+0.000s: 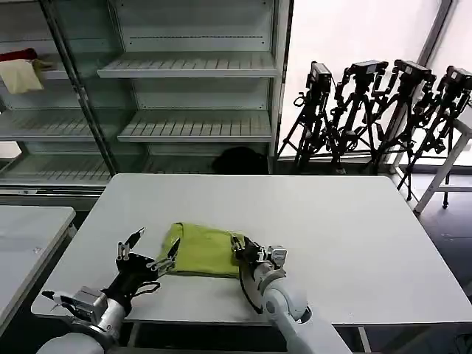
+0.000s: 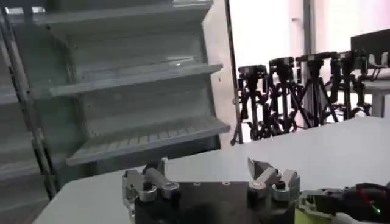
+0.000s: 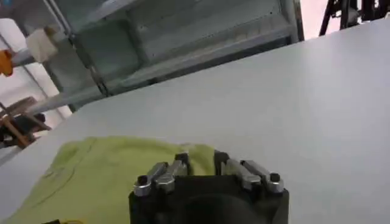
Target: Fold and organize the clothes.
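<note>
The lime-green T-shirt (image 1: 200,250) lies folded into a small rectangle near the front edge of the white table (image 1: 332,221). My left gripper (image 1: 150,249) hovers at the shirt's left edge. Its fingers are spread wide and hold nothing, which the left wrist view confirms for the left gripper (image 2: 207,169). My right gripper (image 1: 243,251) sits at the shirt's right edge. In the right wrist view the right gripper (image 3: 201,160) has its jaws drawn close, with the T-shirt's (image 3: 109,176) edge between them.
Grey metal shelving (image 1: 195,96) stands behind the table, with a pale yellow cloth (image 1: 21,75) and a red cloth (image 1: 18,54) on its left shelf. Black tripods (image 1: 383,110) stand at the back right. A second table (image 1: 29,236) adjoins on the left.
</note>
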### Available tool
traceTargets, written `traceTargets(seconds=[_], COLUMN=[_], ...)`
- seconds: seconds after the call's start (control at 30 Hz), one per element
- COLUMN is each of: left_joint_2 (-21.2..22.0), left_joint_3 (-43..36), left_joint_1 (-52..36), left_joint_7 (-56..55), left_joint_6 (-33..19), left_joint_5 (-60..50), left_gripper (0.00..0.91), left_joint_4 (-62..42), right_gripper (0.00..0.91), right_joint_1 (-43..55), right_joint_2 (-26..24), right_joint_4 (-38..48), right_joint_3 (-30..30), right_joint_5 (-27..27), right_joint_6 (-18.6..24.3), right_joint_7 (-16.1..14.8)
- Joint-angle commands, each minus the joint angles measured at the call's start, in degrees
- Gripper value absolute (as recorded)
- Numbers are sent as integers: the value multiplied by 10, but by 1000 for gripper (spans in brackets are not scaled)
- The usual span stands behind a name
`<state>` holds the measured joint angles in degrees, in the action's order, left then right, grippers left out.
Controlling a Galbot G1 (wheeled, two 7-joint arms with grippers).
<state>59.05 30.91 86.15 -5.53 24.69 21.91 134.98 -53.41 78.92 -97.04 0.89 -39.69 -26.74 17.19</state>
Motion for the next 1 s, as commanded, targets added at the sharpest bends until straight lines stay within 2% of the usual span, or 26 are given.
traceTargets(seconds=[0.03,0.33,0.7,0.87,0.9,0.93,1.0], left_joint_2=[2,2,4,4,4,4,4], left_joint_3=[0,2,-1,-3,-3,-3,-3], left_joint_1=[2,4,2,1,0,0,0], left_joint_7=[0,-2,-2,-3,-3,-3,-3], left_joint_6=[0,0,-1,-1,-1,-1,-1], left_joint_5=[0,0,0,0,0,0,0], left_gripper=[907,907,907,907,907,907,907], left_joint_4=[1,2,2,3,3,2,0], right_gripper=[0,0,0,0,50,897,907], right_joint_1=[5,17,24,4,3,3,7], right_joint_2=[-1,-23,-126,-142,-142,-141,-139], right_joint_4=[4,-25,-56,-53,-46,-40,-27], right_joint_3=[5,24,100,121,125,128,133], right_joint_5=[2,20,-7,-7,-2,4,16], right_joint_6=[2,16,3,5,11,16,21], right_joint_7=[-3,-14,-40,-47,-49,-53,-64])
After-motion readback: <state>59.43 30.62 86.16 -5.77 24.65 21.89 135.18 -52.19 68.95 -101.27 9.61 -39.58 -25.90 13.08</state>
